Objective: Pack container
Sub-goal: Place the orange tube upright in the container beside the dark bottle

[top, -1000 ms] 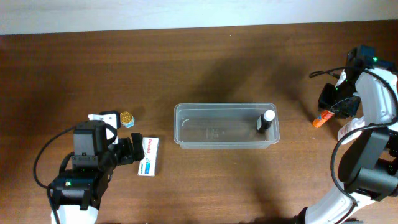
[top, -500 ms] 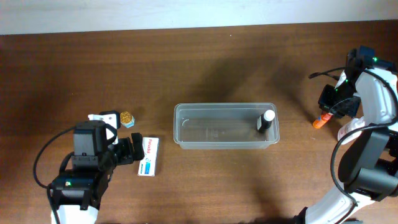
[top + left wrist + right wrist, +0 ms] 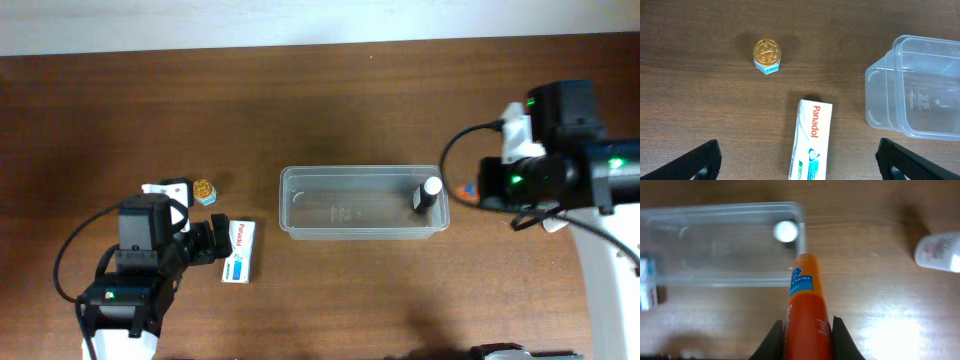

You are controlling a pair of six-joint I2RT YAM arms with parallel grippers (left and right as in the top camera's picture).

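Observation:
The clear container stands at the table's centre, with a small black bottle with a white cap upright in its right end. My right gripper is shut on an orange tube just right of the container's right end. In the right wrist view the tube sits between the fingers, its tip at the container's rim near the white cap. My left gripper is open, its fingers spread above a white Panadol box.
A small jar with a gold lid stands left of the container, beyond the Panadol box; it also shows in the left wrist view. The container's left end shows there too. A white bottle lies at the right.
My right arm has swung from the table's far right edge to the container's right end, carrying the orange tube. The left arm has not moved.

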